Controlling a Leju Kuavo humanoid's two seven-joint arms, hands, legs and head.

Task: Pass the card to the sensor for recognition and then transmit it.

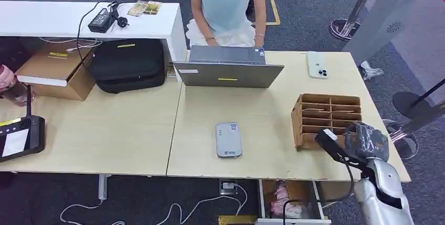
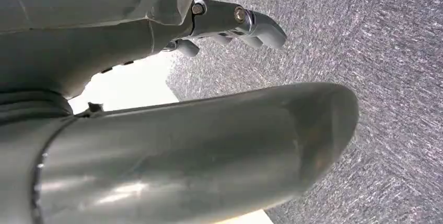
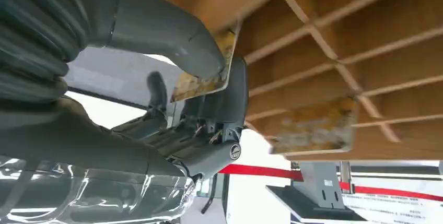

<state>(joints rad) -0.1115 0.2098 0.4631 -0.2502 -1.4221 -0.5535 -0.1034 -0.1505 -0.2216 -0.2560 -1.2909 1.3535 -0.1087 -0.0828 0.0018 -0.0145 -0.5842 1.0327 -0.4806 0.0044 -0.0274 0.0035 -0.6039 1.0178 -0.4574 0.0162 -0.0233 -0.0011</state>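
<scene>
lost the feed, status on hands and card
Right hand pinches card at wooden slot rack. Left hand empty, hanging. Sensor unobstructed.

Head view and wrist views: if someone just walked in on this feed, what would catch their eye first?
Probably the right hand at the table's right front corner, pinching a card between thumb and fingers just in front of the wooden slotted rack. Next, the grey card reader lying flat mid-table, and the person seated behind the open laptop on the far side.
</scene>
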